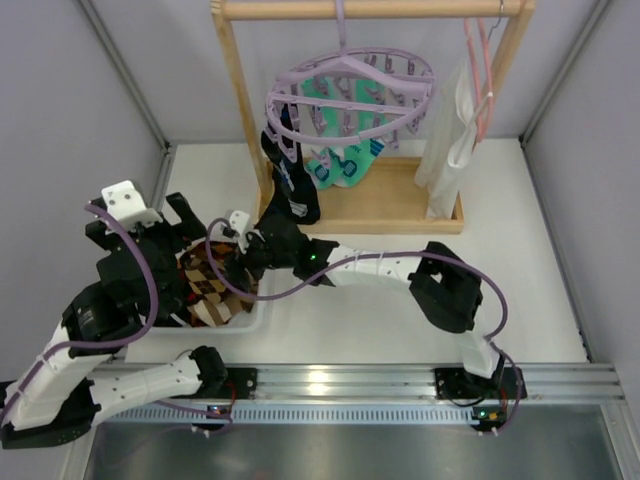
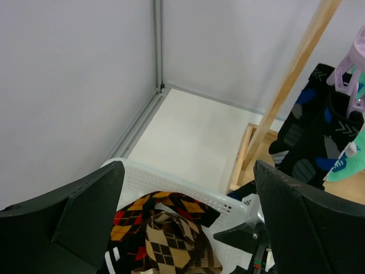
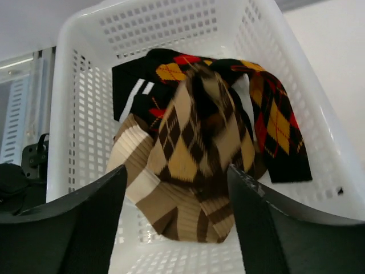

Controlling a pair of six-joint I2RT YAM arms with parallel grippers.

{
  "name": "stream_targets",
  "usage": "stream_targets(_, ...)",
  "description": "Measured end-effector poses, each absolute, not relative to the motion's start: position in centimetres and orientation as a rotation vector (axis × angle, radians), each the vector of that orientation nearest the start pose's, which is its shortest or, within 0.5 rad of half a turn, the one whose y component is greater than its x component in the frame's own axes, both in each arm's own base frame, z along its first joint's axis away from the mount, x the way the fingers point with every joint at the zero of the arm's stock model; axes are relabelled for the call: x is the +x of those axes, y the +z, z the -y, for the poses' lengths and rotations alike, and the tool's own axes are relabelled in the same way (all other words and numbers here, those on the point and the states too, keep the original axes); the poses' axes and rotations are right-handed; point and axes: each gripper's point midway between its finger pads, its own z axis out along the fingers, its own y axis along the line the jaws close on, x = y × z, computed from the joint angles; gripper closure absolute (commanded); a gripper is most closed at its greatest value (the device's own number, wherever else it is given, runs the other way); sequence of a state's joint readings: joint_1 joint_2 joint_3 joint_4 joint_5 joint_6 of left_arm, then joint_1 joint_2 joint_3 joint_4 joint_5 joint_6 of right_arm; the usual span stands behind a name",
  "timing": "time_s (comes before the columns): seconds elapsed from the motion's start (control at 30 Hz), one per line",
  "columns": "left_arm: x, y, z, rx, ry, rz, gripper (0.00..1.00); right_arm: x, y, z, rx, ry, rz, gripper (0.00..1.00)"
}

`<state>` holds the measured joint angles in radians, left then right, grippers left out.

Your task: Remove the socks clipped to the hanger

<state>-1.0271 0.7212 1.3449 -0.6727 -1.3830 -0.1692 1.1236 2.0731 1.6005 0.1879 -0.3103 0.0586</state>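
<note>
Table [image 1: 400, 300]: white, grey walls around.
Left gripper [image 2: 188, 171]: wide open, empty, over basket [image 3: 74, 85].
Argyle socks [image 3: 194, 131]: lying in basket.
Right gripper [image 3: 177, 171]: fingers apart, holding nothing, above them.
Hanger [image 1: 350, 85]: on rail, teal socks [image 1: 345, 165] and navy sock [image 1: 295, 195] clipped.

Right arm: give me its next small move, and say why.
Probably lift the right gripper clear of the white basket and swing it back toward the hanger. Its jaws stand apart with nothing between them, the brown argyle sock lies on the pile in the basket, and the navy sock and teal socks hang clipped on the hanger.
</note>
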Motion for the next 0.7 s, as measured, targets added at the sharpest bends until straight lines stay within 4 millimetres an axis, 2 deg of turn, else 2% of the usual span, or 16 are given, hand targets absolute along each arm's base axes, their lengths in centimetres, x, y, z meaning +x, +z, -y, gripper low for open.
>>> stream_targets(0.1,20.1,42.2,0.6,-0.321,0.166,-1.56,0.02,21.4,17.2,-55.7,-1.169,1.042,-1.642,0.25)
stream_targets(0.17,20.5,41.7,1.9,-0.274,0.127,-1.578,0.02,21.5,18.5,-53.4,-1.117,1.015,-1.658,0.25)
stream_targets(0.2,20.7,41.6,2.6,-0.249,0.101,-1.586,0.01,21.5,19.4,-52.2,-1.095,1.01,-1.659,0.24)
stream_targets(0.37,21.2,41.0,5.8,-0.145,-0.028,-1.622,0.01,23.2,27.5,-42.9,-0.838,0.951,-1.561,0.21)
stream_targets(0.4,21.2,40.9,6.3,-0.125,-0.054,-1.628,0.02,23.9,28.6,-40.8,-0.78,0.93,-1.543,0.21)
stream_targets(0.47,21.1,40.3,7.2,-0.082,-0.105,-1.641,0.01,25.2,29.4,-37.5,-0.694,0.889,-1.519,0.18)
stream_targets(0.53,20.8,39.4,8.1,-0.031,-0.149,-1.656,0.01,26.8,28.2,-35.1,-0.642,0.844,-1.535,0.18)
stream_targets(0.6,20.7,38.5,8.8,0.011,-0.172,-1.672,0.02,28.5,25.7,-33.5,-0.619,0.792,-1.585,0.18)
stream_targets(0.7,20.5,36.5,9.3,0.06,-0.174,-1.701,0.02,30.7,22.0,-32.4,-0.623,0.721,-1.663,0.17)
